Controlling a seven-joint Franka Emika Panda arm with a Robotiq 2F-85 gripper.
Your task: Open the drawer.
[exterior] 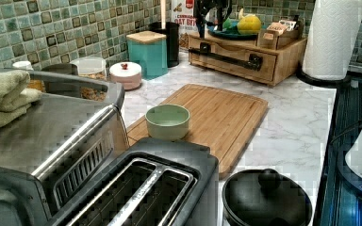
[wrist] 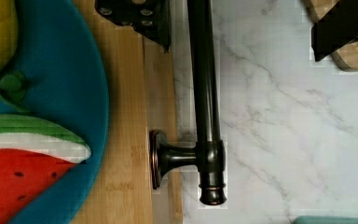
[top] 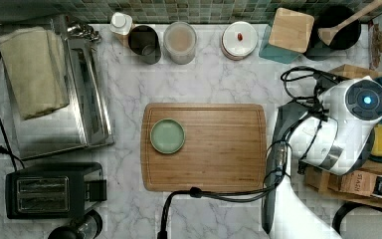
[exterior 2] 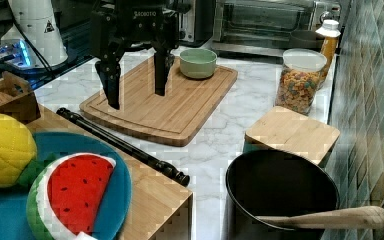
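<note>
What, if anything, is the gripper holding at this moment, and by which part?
Nothing is held. The gripper hangs open above the drawer's black bar handle, one finger on each side, not touching it.

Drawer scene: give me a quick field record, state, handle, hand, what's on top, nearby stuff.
drawer: looks closed, front flush with its wooden box
handle: long black bar across the drawer front, ungrasped
hand: open, fingers pointing down, one either side of the bar in the wrist view, above it
on top of box: blue plate with toy watermelon slice
nearby: cutting board with green bowl
</note>
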